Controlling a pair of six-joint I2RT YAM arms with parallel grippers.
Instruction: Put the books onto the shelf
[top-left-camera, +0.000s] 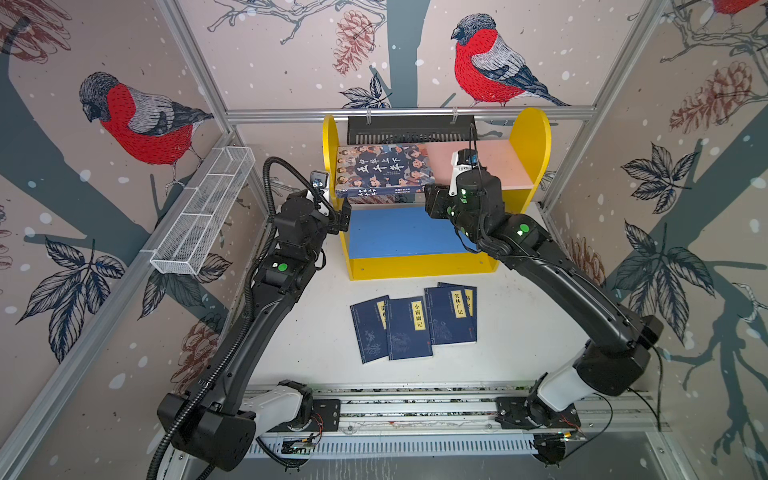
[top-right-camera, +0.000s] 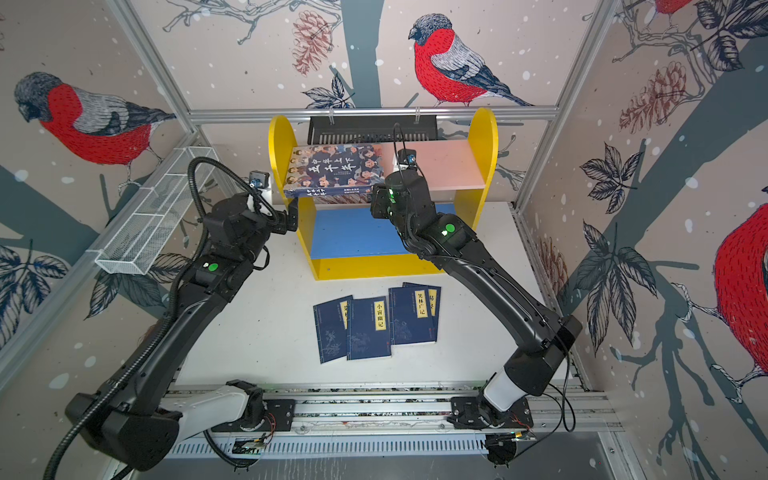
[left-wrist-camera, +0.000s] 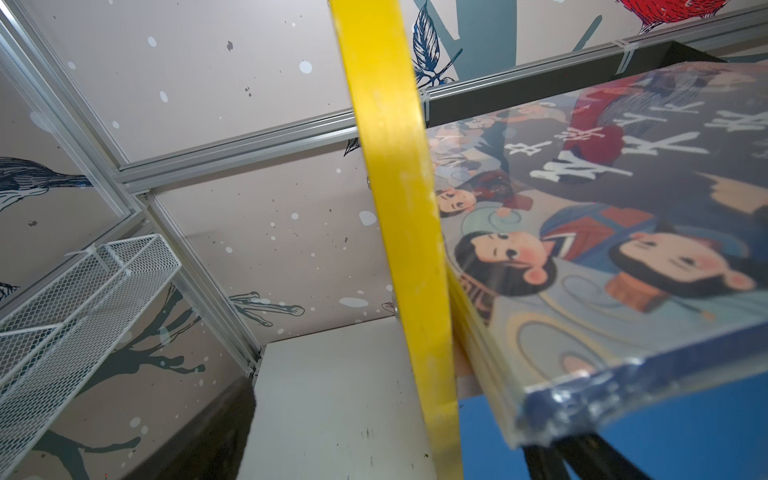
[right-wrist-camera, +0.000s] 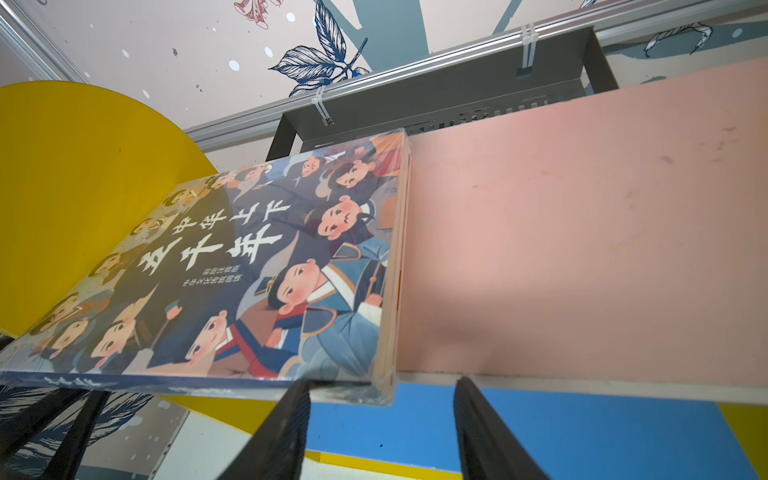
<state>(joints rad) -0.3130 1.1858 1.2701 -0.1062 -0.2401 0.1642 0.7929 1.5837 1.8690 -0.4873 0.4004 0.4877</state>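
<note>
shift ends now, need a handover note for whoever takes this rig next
Left claw: open, empty, at the left yellow panel of the small two-tier shelf.
Right claw: open, empty, by the front corner of the large illustrated paperback.
Done: that paperback lies flat on the pink upper board, left end, front edge overhanging.
Left: four thin navy paperbacks with yellow labels, overlapping on the white table in front of the shelf.
</note>
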